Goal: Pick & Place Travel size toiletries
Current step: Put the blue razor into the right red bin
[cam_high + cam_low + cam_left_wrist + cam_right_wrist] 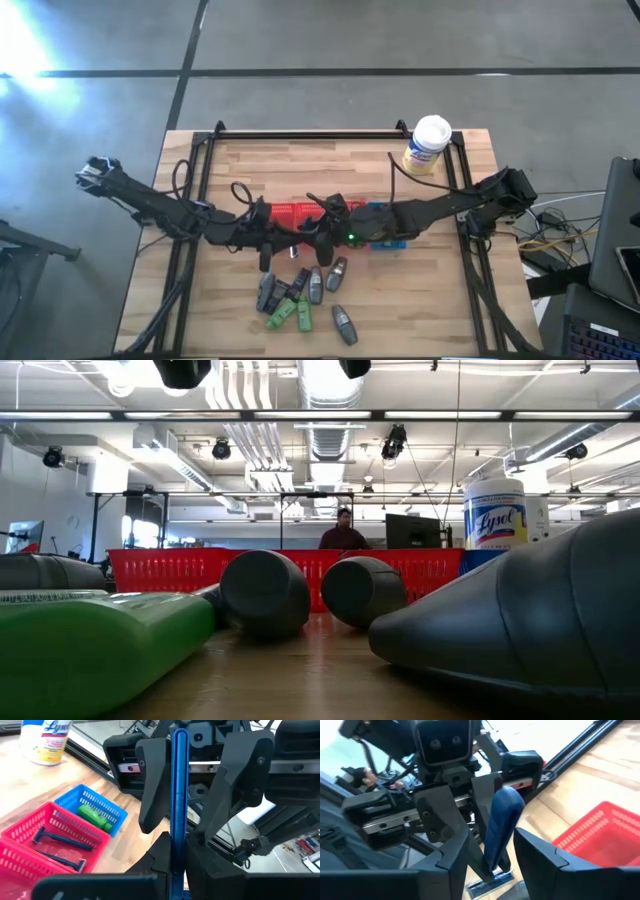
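Both grippers meet above the table's middle, over the red basket (285, 213). My left gripper (179, 867) (283, 241) is shut on a blue-handled razor (179, 795). The razor reaches into my right gripper (492, 867) (316, 238), which is open with one finger on each side of it. The handle's rounded free end lies between the right fingers. Several grey bottles, green tubes and dark packets (300, 297) lie on the wood near the near edge. Two razors (57, 839) lie in the red basket and a green tube (95, 817) lies in the blue basket (112, 807). My left gripper pinches the razor's blue handle (178, 852) between its two fingers, away from its rounded free end (507, 802). The fingers come about level from the table's left and lie along the handle. The razor is lifted clear and points at my right gripper.
The blue basket (388, 228) stands right of the red one, under my right arm. A white-lidded yellowish wipes tub (428, 145) stands at the far right corner. A black frame (300, 135) edges the table. A person (343, 530) shows far behind the table in the low view.
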You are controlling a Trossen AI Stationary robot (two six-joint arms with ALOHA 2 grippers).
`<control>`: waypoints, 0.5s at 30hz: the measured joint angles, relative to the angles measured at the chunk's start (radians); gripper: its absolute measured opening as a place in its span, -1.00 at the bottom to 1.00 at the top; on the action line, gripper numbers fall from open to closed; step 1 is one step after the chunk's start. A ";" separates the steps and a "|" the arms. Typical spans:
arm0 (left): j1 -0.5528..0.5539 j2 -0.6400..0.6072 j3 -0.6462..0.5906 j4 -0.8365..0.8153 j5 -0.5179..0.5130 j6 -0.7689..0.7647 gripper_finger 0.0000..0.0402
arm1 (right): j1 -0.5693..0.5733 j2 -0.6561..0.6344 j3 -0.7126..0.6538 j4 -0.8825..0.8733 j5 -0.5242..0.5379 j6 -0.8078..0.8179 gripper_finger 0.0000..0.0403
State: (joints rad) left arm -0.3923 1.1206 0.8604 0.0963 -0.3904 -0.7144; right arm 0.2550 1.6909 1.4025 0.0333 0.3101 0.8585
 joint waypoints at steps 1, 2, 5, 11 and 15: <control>0.004 0.000 0.000 0.000 0.000 0.000 -0.84 | 0.000 0.000 0.000 -0.004 0.007 0.002 -0.29; 0.008 0.000 0.000 0.001 0.000 0.003 -0.84 | -0.001 0.000 0.000 -0.004 0.011 0.003 -0.32; 0.015 0.000 0.000 -0.002 0.000 0.016 -0.84 | -0.001 0.000 0.000 -0.001 0.029 0.003 -0.44; 0.024 0.000 0.000 -0.037 0.001 0.023 -0.84 | -0.017 0.000 0.000 -0.002 0.031 0.003 -0.71; 0.026 0.000 0.000 -0.049 -0.007 0.025 -0.81 | -0.032 0.000 0.000 -0.017 0.030 0.007 -0.85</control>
State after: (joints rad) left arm -0.3660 1.1206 0.8604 0.0472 -0.3978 -0.6892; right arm 0.2225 1.6909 1.4021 0.0165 0.3405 0.8657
